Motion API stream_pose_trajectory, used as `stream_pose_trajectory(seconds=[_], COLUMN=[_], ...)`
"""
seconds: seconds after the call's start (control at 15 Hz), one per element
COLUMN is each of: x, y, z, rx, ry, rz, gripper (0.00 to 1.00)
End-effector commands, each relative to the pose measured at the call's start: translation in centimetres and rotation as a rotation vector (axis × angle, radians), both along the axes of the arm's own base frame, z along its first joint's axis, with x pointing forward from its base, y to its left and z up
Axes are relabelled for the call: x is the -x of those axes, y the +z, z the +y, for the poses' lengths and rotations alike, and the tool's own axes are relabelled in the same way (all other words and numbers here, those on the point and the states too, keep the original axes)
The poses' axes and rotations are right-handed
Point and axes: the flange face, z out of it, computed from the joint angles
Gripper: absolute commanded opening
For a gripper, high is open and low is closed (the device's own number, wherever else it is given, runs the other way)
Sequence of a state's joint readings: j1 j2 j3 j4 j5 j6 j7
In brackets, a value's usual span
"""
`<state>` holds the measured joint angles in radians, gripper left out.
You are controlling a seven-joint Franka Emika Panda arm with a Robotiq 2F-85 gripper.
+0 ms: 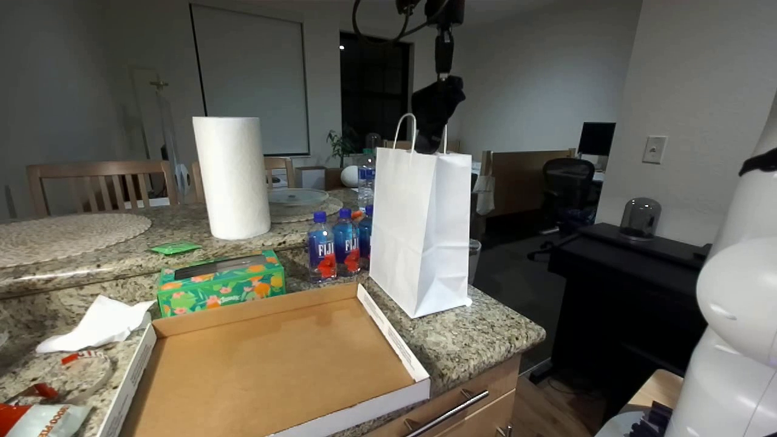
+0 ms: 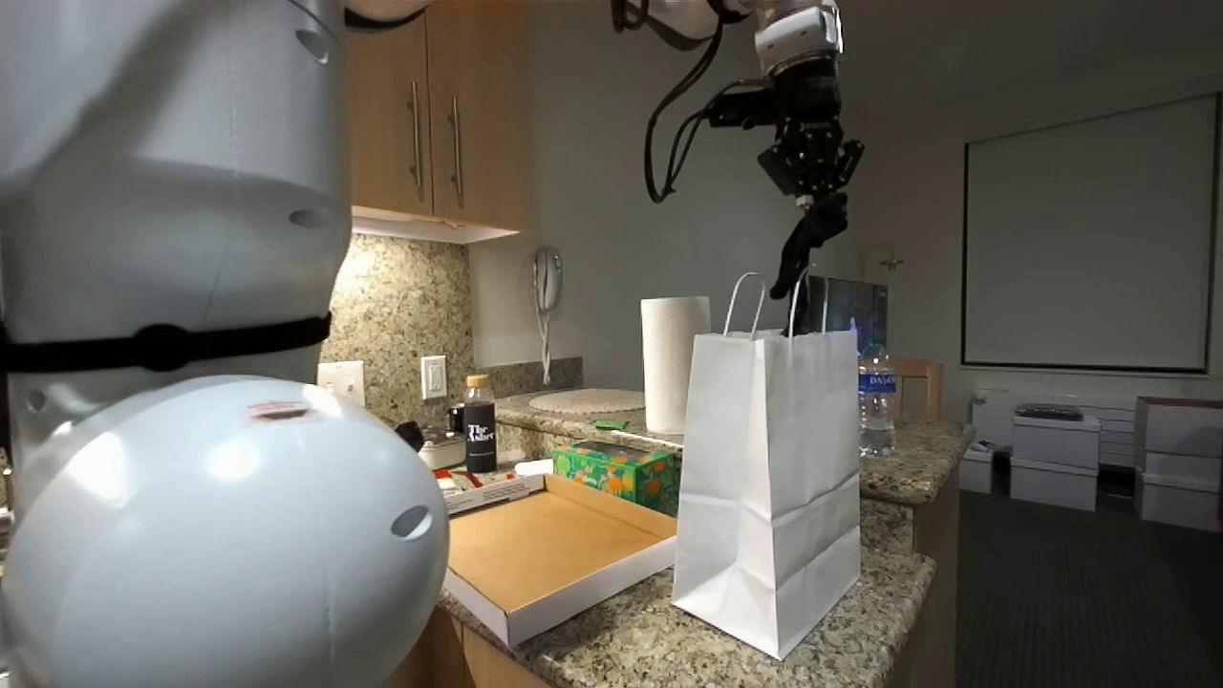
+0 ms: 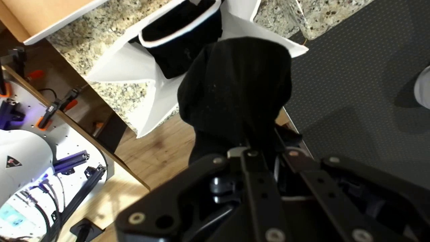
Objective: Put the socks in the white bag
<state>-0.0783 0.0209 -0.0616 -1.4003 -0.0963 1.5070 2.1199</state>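
- Clearly, as I judge it, the step in hand is dropping the black sock (image 2: 810,239) into the white bag (image 1: 397,221).
- The jaws are nearly together, pinching the sock at its upper end; the rest of it hangs beneath them.
- Its lower end is at about the height of the paper handles (image 3: 164,41), over or close to the mouth; how well it is centred from front to back I cannot tell.
- Inside the mouth, the wrist view shows dark cloth (image 3: 183,55), probably more socks already in.
- The bag stands upright on the table (image 1: 498,328), near the edge, with a cardboard tray (image 1: 273,364) just beside it.
- Centre first: in the wrist view the sock covers one flared side of the bag rather than the dark middle, so a small correction towards that middle may be wise.
- Then come straight down between the handles, slowly; cloth that catches a loop could drag the light paper over.
- Let go only when most of the sock is below the rim, since a high release might leave it draped across the edge.
- Part the jaws modestly, so they do not push the handles or walls.
- Finally, lift straight up and check that no fabric clings.
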Motion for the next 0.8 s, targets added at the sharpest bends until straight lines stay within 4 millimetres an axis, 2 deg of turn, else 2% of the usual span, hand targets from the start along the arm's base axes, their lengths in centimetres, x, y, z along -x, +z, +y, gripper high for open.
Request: stream_pose_trajectory(seconds=[0.0, 0.27, 0.4, 0.67, 0.73], x=[-1.4, -2.1, -2.2, -1.9, -1.8], y=[0.0, -2.8, -3.9, -4.3, -4.1], z=[1.9, 3.9, 4.1, 3.7, 3.7], rx=[0.049, 0.024, 0.016, 0.015, 0.013], ry=[-0.006, 0.03, 0.032, 0.016, 0.013], rz=[0.031, 0.089, 0.118, 0.138, 0.136], gripper=[0.08, 0.08, 0.08, 0.07, 0.35])
